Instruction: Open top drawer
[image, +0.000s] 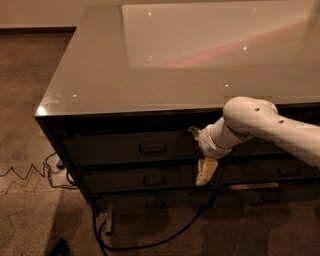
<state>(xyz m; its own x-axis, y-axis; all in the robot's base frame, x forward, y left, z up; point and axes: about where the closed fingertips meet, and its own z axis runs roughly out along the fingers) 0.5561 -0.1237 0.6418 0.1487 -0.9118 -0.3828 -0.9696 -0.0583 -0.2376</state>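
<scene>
Cream gripper (206, 171), open or closed I cannot tell, hangs pointing down, near and below-right of the handle (152, 148) of the top drawer (110, 149), which sits shut, handle bar horizontal, beneath the grey countertop (100, 75).

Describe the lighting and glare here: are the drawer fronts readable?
Camera view: dim, warm light; a broad pale reflection with a pinkish streak glares off the countertop; the top drawer lies in deep shadow under the overhang, its handle faint; the gripper hangs pale and readable, right of and below that handle.
</scene>
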